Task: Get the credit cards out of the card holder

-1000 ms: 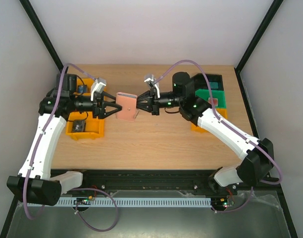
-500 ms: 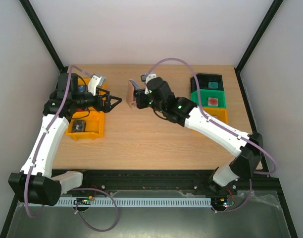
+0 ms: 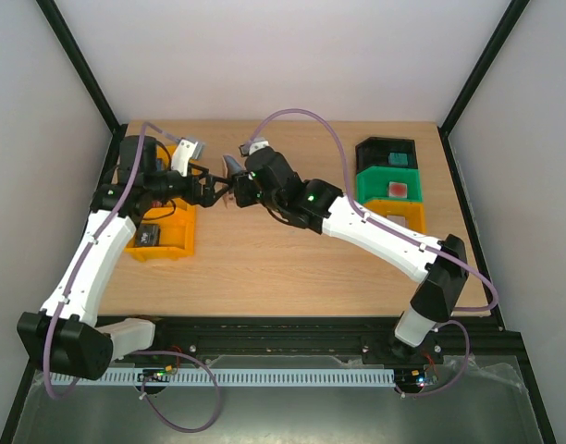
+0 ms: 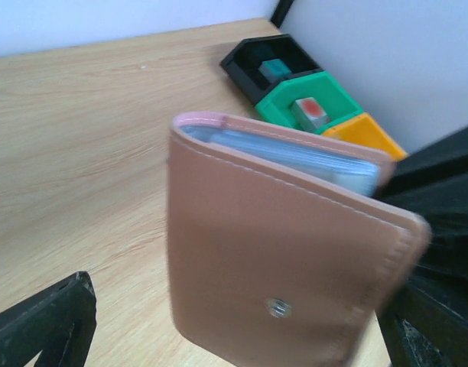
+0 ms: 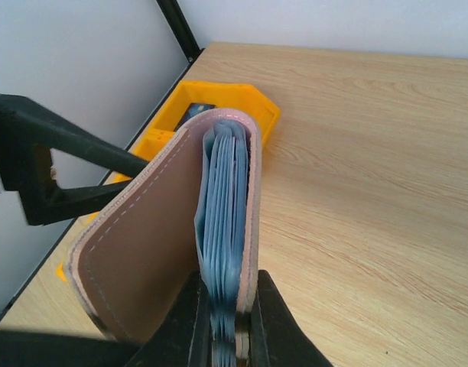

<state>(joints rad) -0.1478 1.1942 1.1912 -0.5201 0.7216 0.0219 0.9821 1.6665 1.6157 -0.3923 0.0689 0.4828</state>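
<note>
The card holder [image 5: 142, 260] stands on edge in the air above the bench [image 3: 292, 259], over its left rear part, pinched at its lower end by the closed right pincer [image 5: 228, 340]. Both wrist views look onto its open top edge. There the brownish-pink cover is folded around a tight pack of pale blue-grey leaves [image 5: 222, 222], with pale stitching along the rim.

The left wrist view shows the flat outer face too, with a small metal stud [image 4: 277, 308] near the bottom and the blue leaves showing only as a strip at the top. It is slightly blurred.

From above, the holder is a thin sliver. The left pincer [image 3: 218, 188] is just beside it with fingers [image 4: 50, 325] spread wide, holding nothing.

An orange bin [image 3: 167, 239] lies behind the left arm. Black [image 3: 387, 146], green [image 3: 380, 180] and orange [image 4: 364, 134] bins sit at the far right.
</note>
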